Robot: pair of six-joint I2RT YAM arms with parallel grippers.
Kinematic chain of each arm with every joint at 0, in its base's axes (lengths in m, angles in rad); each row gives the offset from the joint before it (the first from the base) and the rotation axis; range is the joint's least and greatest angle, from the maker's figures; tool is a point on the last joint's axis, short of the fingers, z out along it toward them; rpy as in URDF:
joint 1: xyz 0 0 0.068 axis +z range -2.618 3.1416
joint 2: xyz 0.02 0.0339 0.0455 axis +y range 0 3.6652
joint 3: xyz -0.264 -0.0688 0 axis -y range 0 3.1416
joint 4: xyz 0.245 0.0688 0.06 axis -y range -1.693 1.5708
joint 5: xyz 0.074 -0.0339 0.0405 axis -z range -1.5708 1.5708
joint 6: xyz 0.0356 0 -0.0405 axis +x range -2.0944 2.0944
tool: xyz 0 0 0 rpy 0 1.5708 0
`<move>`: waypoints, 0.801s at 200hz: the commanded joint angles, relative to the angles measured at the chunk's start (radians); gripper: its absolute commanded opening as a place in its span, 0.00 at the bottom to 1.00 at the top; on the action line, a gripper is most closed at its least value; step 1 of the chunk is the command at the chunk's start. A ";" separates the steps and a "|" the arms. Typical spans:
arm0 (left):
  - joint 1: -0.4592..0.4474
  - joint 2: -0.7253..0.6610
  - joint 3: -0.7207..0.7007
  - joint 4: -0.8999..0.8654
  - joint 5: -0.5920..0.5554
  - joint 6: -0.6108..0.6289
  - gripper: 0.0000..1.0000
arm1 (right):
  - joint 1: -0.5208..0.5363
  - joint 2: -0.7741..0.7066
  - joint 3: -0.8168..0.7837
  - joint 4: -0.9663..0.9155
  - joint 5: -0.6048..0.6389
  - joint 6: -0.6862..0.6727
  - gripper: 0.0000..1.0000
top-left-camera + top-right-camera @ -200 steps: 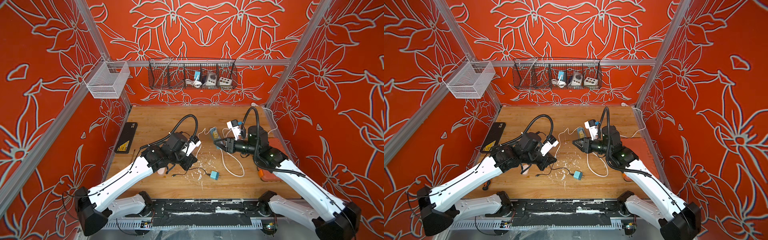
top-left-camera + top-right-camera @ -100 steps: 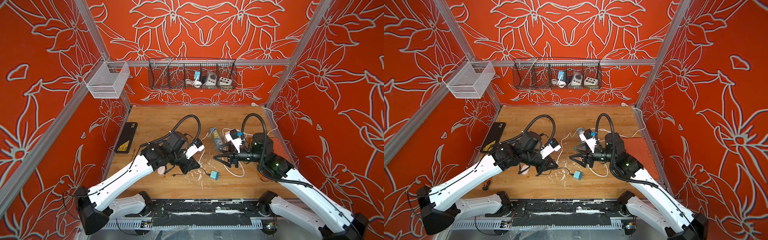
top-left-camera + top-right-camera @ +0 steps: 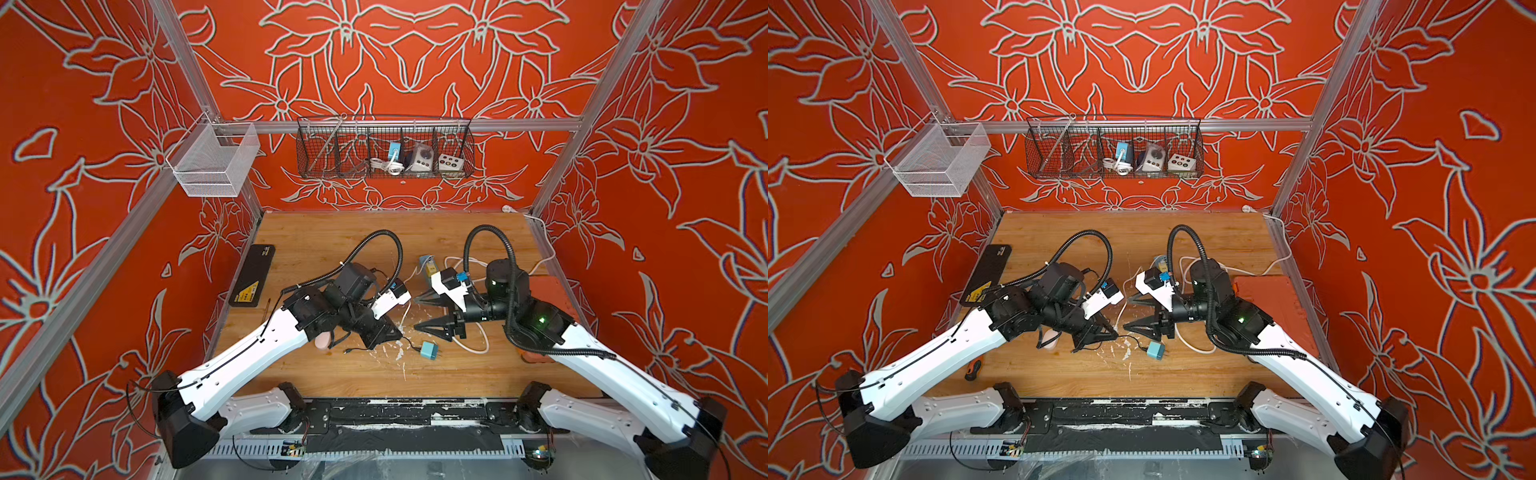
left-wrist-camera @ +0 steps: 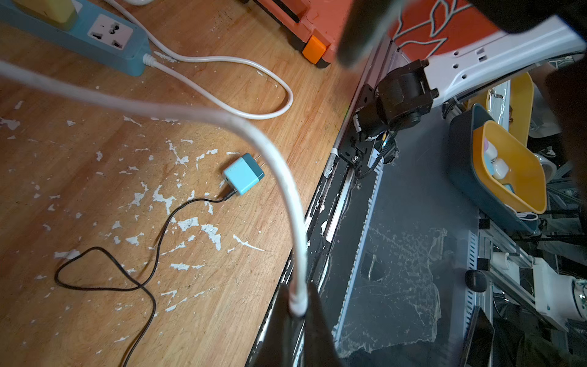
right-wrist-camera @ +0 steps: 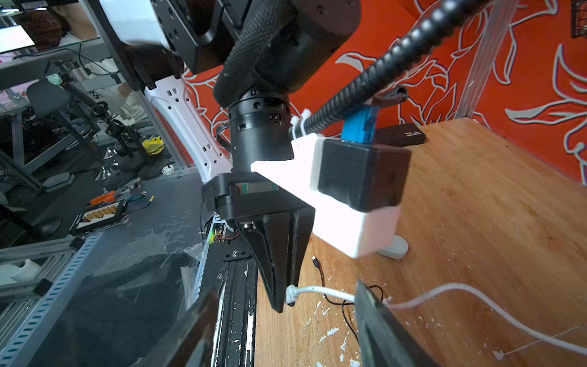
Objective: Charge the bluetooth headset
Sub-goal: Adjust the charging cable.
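My left gripper (image 3: 397,331) (image 3: 1113,332) (image 4: 297,297) is shut on the end of a white cable (image 4: 270,152) (image 5: 320,290), lifted off the wooden table (image 3: 332,232). My right gripper (image 3: 415,314) (image 3: 1127,315) (image 5: 286,287) faces it, open wide, its fingers on either side of the cable end without touching it. A light-blue charger plug (image 3: 429,352) (image 3: 1155,350) (image 4: 243,173) lies in front with a thin black cable (image 4: 152,251) trailing from it. A pale rounded object (image 3: 322,341) (image 5: 394,249) peeks from under the left arm; I cannot tell if it is the headset.
A blue power strip (image 3: 427,266) (image 4: 104,38) with a looping white cord (image 4: 254,66) lies behind the grippers. An orange case (image 3: 552,286) sits at the right edge, a black flat box (image 3: 252,275) at the left. A wire basket (image 3: 384,153) hangs on the back wall.
The right gripper has pulled away from the power strip toward the front and opened wide. The left gripper, still holding the white cable, has shifted a little toward it.
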 commanded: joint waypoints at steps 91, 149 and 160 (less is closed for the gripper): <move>0.005 -0.025 0.011 -0.022 0.049 0.043 0.00 | 0.035 0.193 0.196 -0.314 -0.013 -0.246 0.63; 0.005 -0.031 0.014 -0.023 0.050 0.048 0.00 | 0.043 0.244 0.233 -0.440 0.010 -0.291 0.56; 0.005 -0.034 0.012 -0.022 0.047 0.048 0.00 | 0.044 0.245 0.232 -0.441 0.005 -0.291 0.55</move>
